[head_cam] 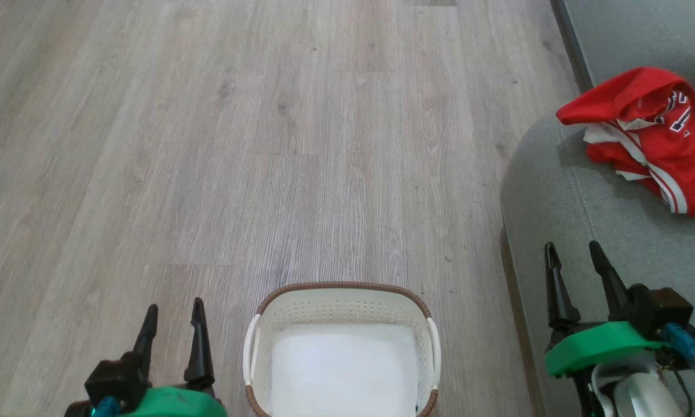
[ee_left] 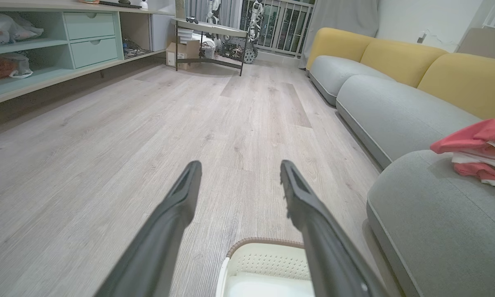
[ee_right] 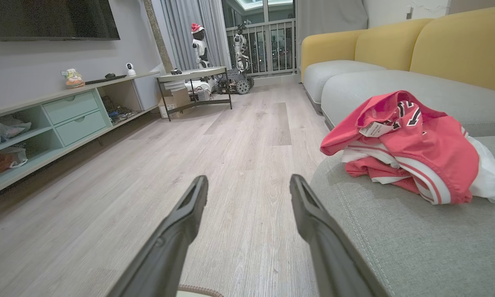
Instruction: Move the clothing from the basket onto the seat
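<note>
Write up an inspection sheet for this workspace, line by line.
Surface: pale wood-look floor.
Job's things: clothing heaped on the seat; basket on the floor, no garment seen inside.
Clutter: cardboard box under the side table.
Tools: left tool open beside the basket; right tool open over the seat edge; both hold nothing.
Cables: blue connector with dark wires behind the right tool.
Surroundings: shelf unit, television, yellow sofa backs.

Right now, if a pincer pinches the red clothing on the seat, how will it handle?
Probably floppy: the clothing lies crumpled in loose folds on the seat, so it should drape. Likely light, being thin fabric. Layers look stacked, so a top pinch may lift only part.
</note>
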